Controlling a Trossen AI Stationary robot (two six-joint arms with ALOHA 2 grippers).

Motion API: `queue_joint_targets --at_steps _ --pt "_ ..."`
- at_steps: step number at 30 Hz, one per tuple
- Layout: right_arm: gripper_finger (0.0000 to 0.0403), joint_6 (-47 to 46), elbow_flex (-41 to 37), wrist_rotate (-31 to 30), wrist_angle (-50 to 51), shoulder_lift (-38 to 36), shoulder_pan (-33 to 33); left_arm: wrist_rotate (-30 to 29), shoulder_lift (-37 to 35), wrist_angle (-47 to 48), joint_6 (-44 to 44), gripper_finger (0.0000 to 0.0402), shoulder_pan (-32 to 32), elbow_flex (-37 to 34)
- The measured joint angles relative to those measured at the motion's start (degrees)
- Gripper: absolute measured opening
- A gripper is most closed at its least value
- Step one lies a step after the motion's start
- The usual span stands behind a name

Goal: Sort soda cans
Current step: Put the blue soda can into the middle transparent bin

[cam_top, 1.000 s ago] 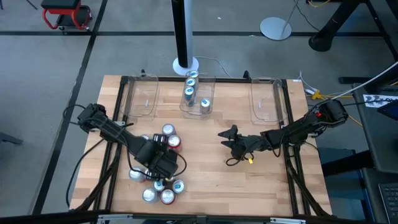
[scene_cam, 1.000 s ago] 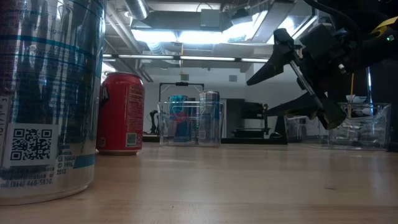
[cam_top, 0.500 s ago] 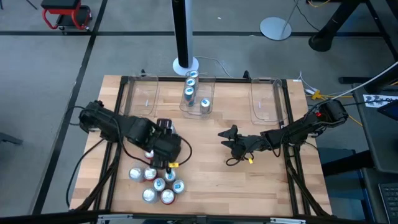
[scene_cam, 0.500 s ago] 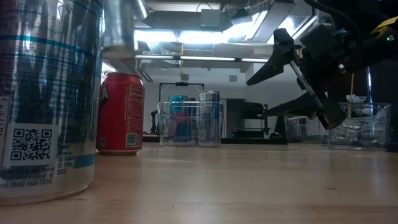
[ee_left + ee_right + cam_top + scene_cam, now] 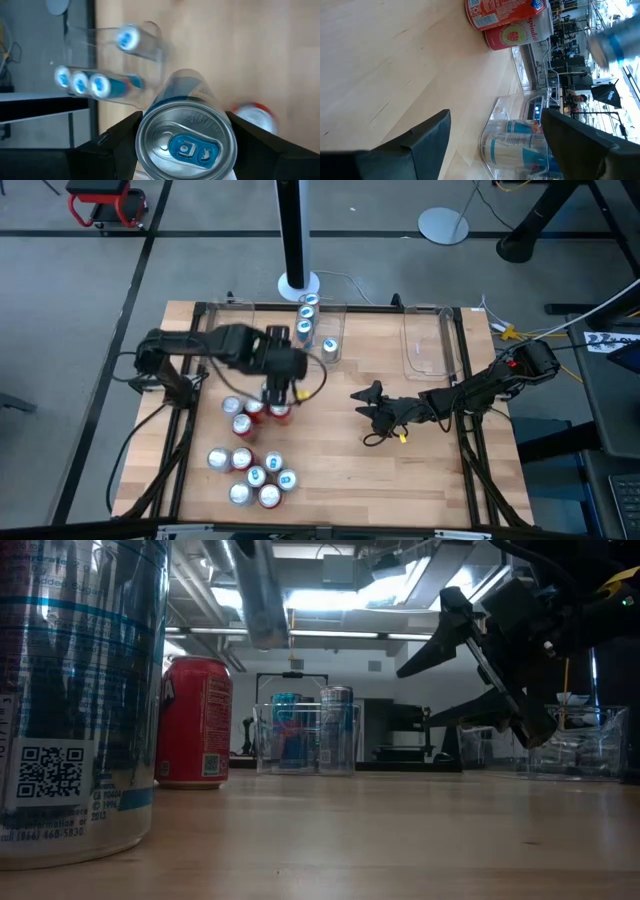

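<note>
My left gripper [image 5: 277,385] is shut on a silver-and-blue soda can [image 5: 186,125] and holds it high above the table, left of centre; the can shows as a blur in the low view [image 5: 260,590]. Several soda cans [image 5: 255,476] stand in a cluster near the front left. Red ones [image 5: 280,413] stand below the raised gripper. Several blue-topped cans [image 5: 305,330] stand in the clear middle bin [image 5: 340,315] at the far edge. My right gripper [image 5: 366,406] waits open above the table's middle, with nothing between its fingers. My left gripper pinches the can's upper wall just under the top rim [image 5: 145,131] between its two fingers [image 5: 118,142], one on each side. The fingers slant steeply down from above. The can hangs lifted clear of the table, its silver top toward the wrist camera.
Clear bins stand at the far left [image 5: 230,340] and far right [image 5: 425,345]. A large silver-blue can [image 5: 70,700] and a red can [image 5: 195,720] stand close to the low camera. Bare wood lies between the cluster and my right gripper.
My left gripper has risen from the front-left cluster and swung toward the far edge and the middle bin, turning as it went. The silver-and-blue can has gone with it, lifted clear of the table. My right gripper has kept still.
</note>
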State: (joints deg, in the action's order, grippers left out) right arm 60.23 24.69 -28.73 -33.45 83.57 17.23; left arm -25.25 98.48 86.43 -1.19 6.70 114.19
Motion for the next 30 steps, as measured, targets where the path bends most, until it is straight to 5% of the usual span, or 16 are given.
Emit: queue_joint_targets --at_steps 13,30 --pt "0.0310 -0.64 0.00 -0.02 0.64 0.00 0.00 5.64 0.04 -10.43 -9.82 0.0236 -17.78 -4.95" --pt "0.0310 -1.03 0.00 -0.15 0.83 0.00 0.00 13.20 0.11 -22.79 -13.19 0.0237 -26.18 -20.31"
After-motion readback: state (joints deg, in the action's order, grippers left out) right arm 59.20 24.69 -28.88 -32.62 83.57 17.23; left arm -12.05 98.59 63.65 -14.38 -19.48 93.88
